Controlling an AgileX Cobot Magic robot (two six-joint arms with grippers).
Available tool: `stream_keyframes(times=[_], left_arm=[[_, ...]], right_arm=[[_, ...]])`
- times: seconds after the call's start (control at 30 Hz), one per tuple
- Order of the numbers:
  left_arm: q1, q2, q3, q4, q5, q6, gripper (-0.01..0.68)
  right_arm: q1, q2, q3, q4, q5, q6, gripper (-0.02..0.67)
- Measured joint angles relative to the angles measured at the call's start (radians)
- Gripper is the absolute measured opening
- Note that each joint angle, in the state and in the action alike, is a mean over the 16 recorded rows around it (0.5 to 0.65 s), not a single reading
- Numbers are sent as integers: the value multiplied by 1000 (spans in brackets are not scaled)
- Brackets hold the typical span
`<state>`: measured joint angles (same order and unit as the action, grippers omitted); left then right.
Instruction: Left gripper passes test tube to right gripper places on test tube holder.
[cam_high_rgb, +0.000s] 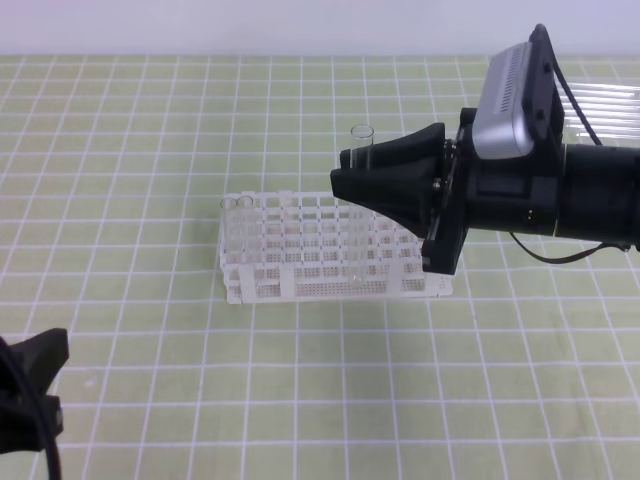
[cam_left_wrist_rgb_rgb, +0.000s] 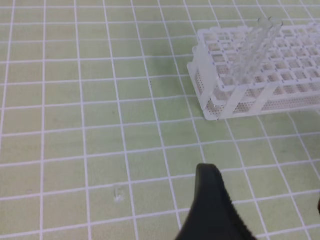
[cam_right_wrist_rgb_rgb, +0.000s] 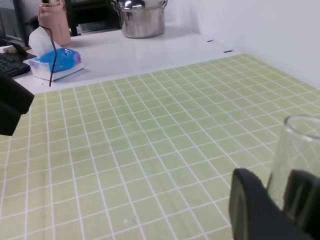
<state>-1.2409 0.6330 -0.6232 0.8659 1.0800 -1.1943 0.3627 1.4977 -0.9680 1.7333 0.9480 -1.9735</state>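
Right gripper (cam_high_rgb: 352, 170) clamps the test tube (cam_high_rgb: 361, 143) upright; I should lower it straight into a holder (cam_high_rgb: 335, 262) hole directly beneath.

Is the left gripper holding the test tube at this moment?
No, the test tube stands upright between the right gripper jaws, above the test tube holder.

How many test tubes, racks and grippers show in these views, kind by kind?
Test tubes: 3, one test tube held by the right gripper, two tubes standing in the rack's end row.
Racks: 1, the white test tube holder.
Grippers: 2, counting the left gripper, holding nothing.
Total: 6
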Motion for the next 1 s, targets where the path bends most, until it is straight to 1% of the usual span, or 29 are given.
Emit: stream_keyframes(times=[0.77,1.0], left_arm=[[0,0,0,0,0,0,393],[0,0,0,0,2,0,393]], right_arm=[[0,1,0,0,-28,-3,102],[7,2,-9,-4,-80,-21,102]])
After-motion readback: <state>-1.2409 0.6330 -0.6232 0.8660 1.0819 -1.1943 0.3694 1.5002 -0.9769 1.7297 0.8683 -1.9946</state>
